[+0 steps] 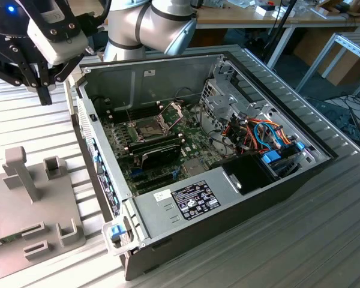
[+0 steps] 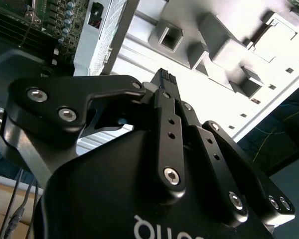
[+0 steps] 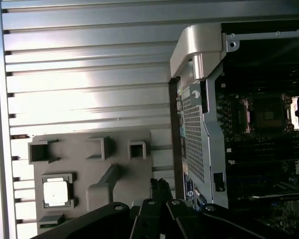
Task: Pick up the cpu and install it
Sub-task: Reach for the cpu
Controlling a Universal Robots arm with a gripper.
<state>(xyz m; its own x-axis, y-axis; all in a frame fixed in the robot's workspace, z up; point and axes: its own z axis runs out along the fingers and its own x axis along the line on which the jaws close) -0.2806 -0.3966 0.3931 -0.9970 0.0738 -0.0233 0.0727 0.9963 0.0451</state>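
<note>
- Below the gripper (image 3: pixel 159 185) there's the ribbed metal table (image 3: pixel 89 74): long bright slats side by side, catching a lot of light in the first wrist view
- Flat on those slats, beneath the gripper and just off to one side, lies a grey fixture plate (image 3: pixel 124 172) with raised posts and square pockets
- On the gripper's other side, also lower down, sits an open computer case (image 3: pixel 209 129), its corner wall near the plate, a narrow strip of slats between them
- In the exterior view, bare slats run on beyond the case, on its side away from the gripper
</note>
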